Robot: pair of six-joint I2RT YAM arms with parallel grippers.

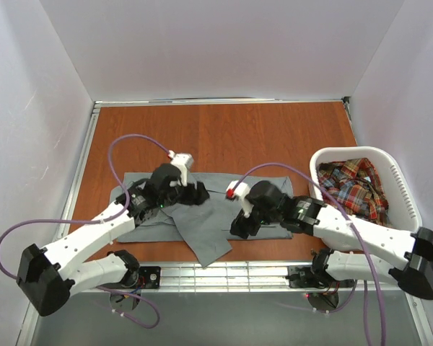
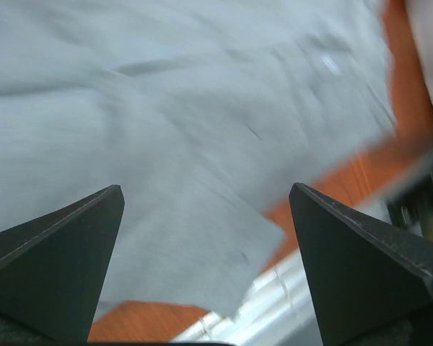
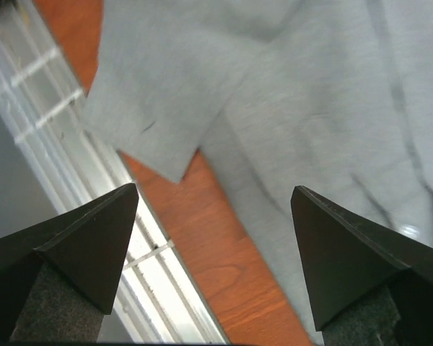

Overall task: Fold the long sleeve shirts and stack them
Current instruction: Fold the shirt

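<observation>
1. Grey shirt [image 1: 216,216], plain soft cloth, top view: spread flat on the near half of the red-brown wooden table [image 1: 224,137], with one pointed flap reaching the near edge by the metal rail [image 1: 224,274]. The plaid red/navy/yellow cloth shirt [image 1: 353,184] is bunched in the white slotted plastic basket [image 1: 410,189] at right. Left arm comes in from bottom left, forearm low, with the left gripper [image 1: 198,193] over the shirt's left-centre. Right arm comes in from bottom right, with the right gripper [image 1: 239,228] over the shirt's near right part.
2. Left wrist view: left gripper [image 2: 206,187] fingers are wide apart with nothing between them. The grey shirt [image 2: 166,108] is below, blurred. Its flap tip is near the table [image 2: 151,321] edge.
3. Right wrist view: right gripper [image 3: 215,187] fingers are spread wide, holding nothing. The grey shirt [image 3: 310,94] fills the upper frame, with bare table [image 3: 216,245] under the gap.
</observation>
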